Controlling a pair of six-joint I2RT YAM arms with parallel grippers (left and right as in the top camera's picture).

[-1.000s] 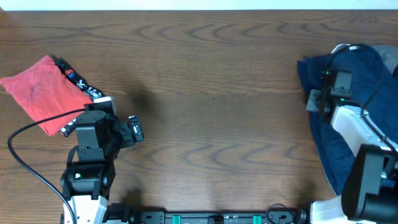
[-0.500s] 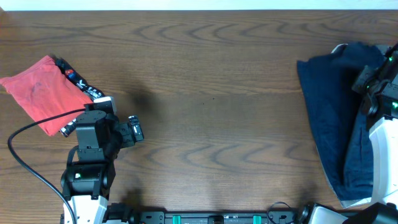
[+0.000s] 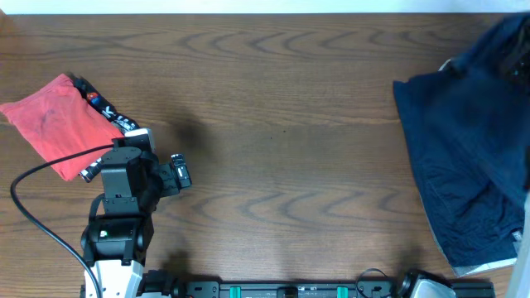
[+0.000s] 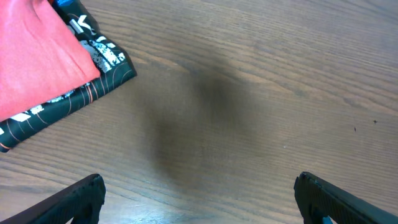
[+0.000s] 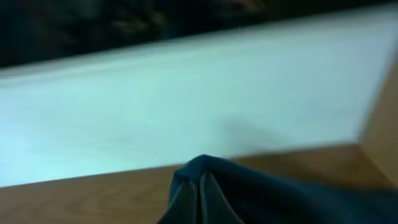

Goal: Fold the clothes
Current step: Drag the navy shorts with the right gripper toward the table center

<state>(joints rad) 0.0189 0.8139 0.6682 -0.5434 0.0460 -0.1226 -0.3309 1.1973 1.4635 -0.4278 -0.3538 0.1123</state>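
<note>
Ahead of the left jaws and off to their left, a red garment (image 4: 31, 56) lies flat on the desk (image 4: 267, 74). A black patterned cloth under it forms the edge nearest those jaws. The left jaws stand wide apart with nothing between them, and their dark tips show at the two lower corners of the left wrist view. They hang over bare wood, where a soft shadow (image 4: 199, 118) spreads. From overhead, the left arm (image 3: 124, 186) stands just beside the red garment (image 3: 50, 124), and its cable crosses the near corner of the cloth close to the black patterned cloth.

Well apart from the left jaws, across a broad stretch of desk (image 3: 290, 124), the navy clothes (image 3: 464, 165) lie in a rumpled heap. One part rises toward the far right corner and runs out of the overhead view. The right jaws do not show overhead. In the blurred right wrist view they meet at the lower middle, pressed together on a pinched peak of the navy clothes (image 5: 280, 199), which trail off to their right.

The desk is dark brown with a wavy wood grain. A pale strip runs along its far edge. Beyond the right jaws, past the brown desk edge (image 5: 87, 199), the room is a pale, unfocused expanse with a dark band above it.
</note>
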